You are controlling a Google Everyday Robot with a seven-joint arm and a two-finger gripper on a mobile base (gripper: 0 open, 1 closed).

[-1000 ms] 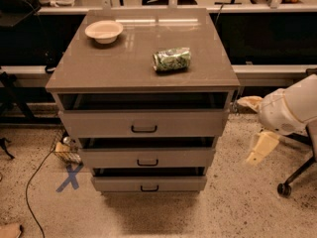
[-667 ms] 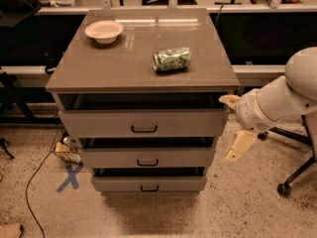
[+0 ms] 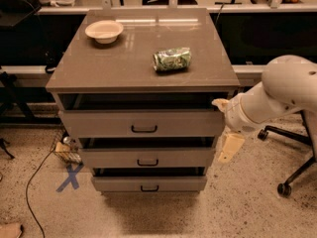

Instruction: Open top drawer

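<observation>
Cabinet (image 3: 141, 81): grey, in the middle of the view, with three drawers stacked in its front.
Top drawer (image 3: 99, 124): directly under the surface, the widest of the three. Its front stands a little forward, and a dark gap shows between it and the surface edge.
Handle (image 3: 144, 129): black bar at the centre of the top drawer front; nothing touches it.
Gripper (image 3: 219, 131): at 3 o'clock from the top drawer, just beside the right end of its front. Its two cream fingers (image 3: 231, 147) are spread wide and nothing is between them. One tip is near the right corner under the surface, the other hangs down beside the middle drawer. I cannot tell if a finger touches the cabinet.
Arm (image 3: 285, 90): white and thick, it comes in from 3 o'clock.
Middle drawer (image 3: 114, 158): narrower, with a small black handle.
Bottom drawer (image 3: 119, 184): the lowest one, also with a small handle.
Surface (image 3: 99, 63): grey and shiny.
Bowl (image 3: 104, 31): pale, at 11 o'clock on the surface.
Green can (image 3: 172, 59): lies on its side at 4 o'clock from the surface centre, well apart from the bowl.
Blue X (image 3: 71, 176): on the floor, at 8 o'clock from the cabinet.
Chair (image 3: 294, 175): only its black base shows, at 4 o'clock.
</observation>
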